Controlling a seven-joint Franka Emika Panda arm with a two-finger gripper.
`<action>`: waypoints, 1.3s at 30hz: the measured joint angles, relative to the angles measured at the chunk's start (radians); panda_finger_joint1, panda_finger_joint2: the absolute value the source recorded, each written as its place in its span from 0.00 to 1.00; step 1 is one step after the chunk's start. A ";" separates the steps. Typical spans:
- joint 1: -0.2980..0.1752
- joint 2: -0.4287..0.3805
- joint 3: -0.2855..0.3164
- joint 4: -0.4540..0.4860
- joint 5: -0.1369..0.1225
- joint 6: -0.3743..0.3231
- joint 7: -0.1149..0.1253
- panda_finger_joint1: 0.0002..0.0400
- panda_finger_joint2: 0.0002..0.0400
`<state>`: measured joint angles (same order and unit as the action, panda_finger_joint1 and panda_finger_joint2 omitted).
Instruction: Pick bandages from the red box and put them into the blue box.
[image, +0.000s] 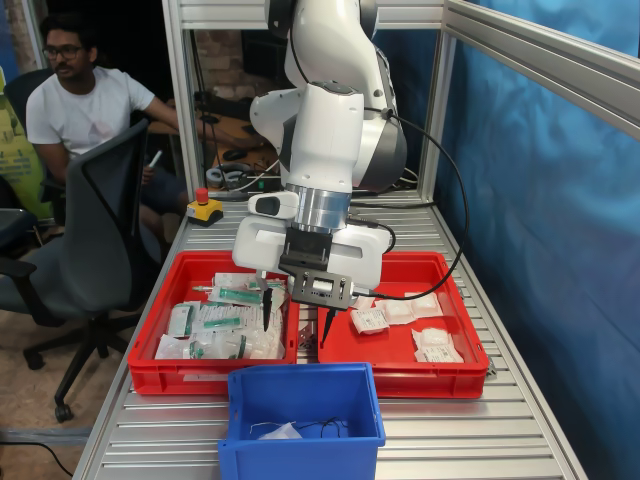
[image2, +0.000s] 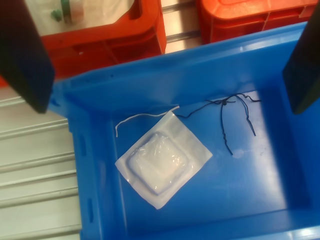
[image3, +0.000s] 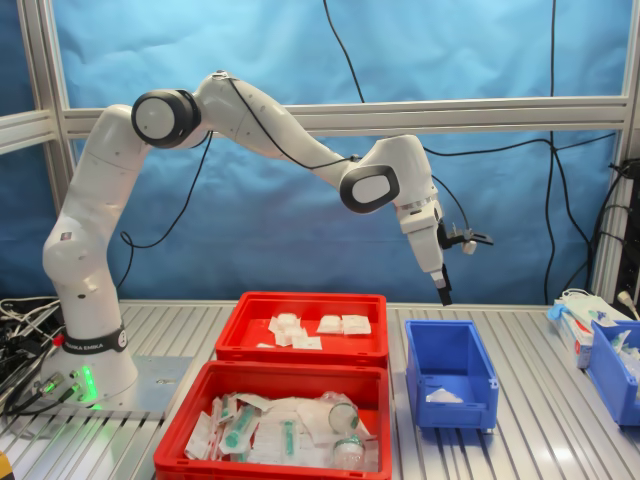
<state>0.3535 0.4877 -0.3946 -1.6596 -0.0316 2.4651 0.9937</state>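
Observation:
My gripper (image: 295, 330) is open and empty, hanging above the blue box (image: 300, 374). It also shows in the second exterior view (image3: 443, 293) over the blue box (image3: 450, 340). In the wrist view its two dark fingers (image2: 25, 50) frame the blue box (image2: 90, 200) below. One white bandage packet (image2: 160, 162) lies flat on the box floor, also seen in both exterior views (image: 280, 432) (image3: 440, 397). The red box (image: 400, 352) (image3: 300, 350) holds several bandages (image: 400, 310) (image3: 310, 327).
A twin red tray (image: 160, 365) (image3: 280, 380) holds green-labelled packets (image: 225, 320). Black thread (image2: 230, 115) and white thread (image2: 140, 119) lie in the blue box. A man (image: 80, 100) sits behind the table. A red stop button (image: 203, 205) stands at the back. Another blue bin (image3: 615, 360) is at the second exterior view's right.

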 joint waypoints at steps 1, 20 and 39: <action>0.000 0.000 0.000 0.000 0.000 0.000 0.000 0.96 0.96; 0.005 -0.008 0.000 -0.001 0.000 -0.071 0.000 1.00 1.00; 0.049 -0.239 0.010 -0.197 0.000 -0.163 -0.052 1.00 1.00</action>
<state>0.4030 0.2490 -0.3845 -1.8566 -0.0315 2.3017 0.9421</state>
